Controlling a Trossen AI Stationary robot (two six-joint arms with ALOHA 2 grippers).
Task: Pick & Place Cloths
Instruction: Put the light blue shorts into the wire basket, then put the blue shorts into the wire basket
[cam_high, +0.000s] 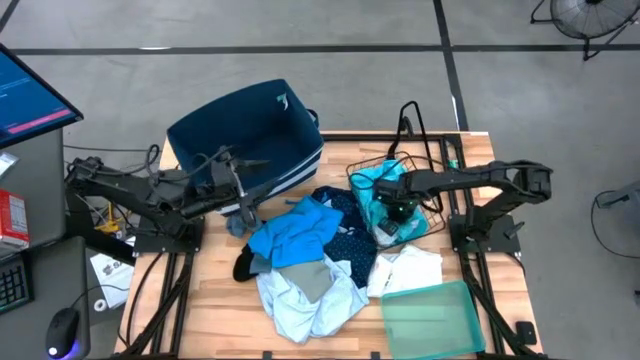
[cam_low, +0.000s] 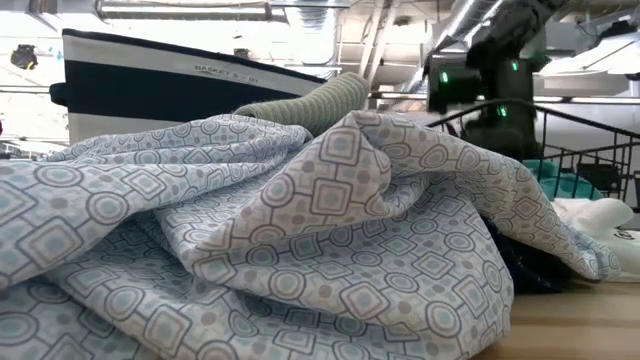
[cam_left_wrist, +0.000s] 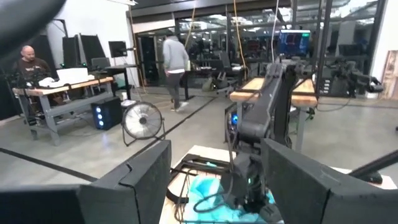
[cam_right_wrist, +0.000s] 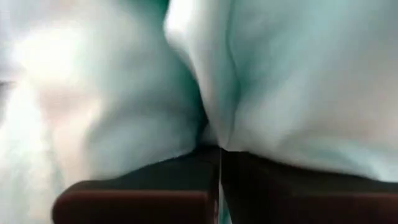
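Right gripper (cam_high: 397, 212) is being pressed into the crumpled turquoise cloth (cam_high: 378, 200) in the black wire basket (cam_high: 362, 166), at 3 o'clock of the main pile; fingers are seen clamped together on a fold. Left gripper (cam_high: 243, 196), spread and empty, is being held at 9 o'clock, beside the big navy striped fabric bin (cam_high: 250, 130).

Risk, as judged: fabric could be snagged on basket wires during lifting, tipping the basket. The patterned pale blue cloth (cam_low: 300, 250) is lying at 6 o'clock, the translucent green plastic tray (cam_high: 430, 315) at 5 o'clock.
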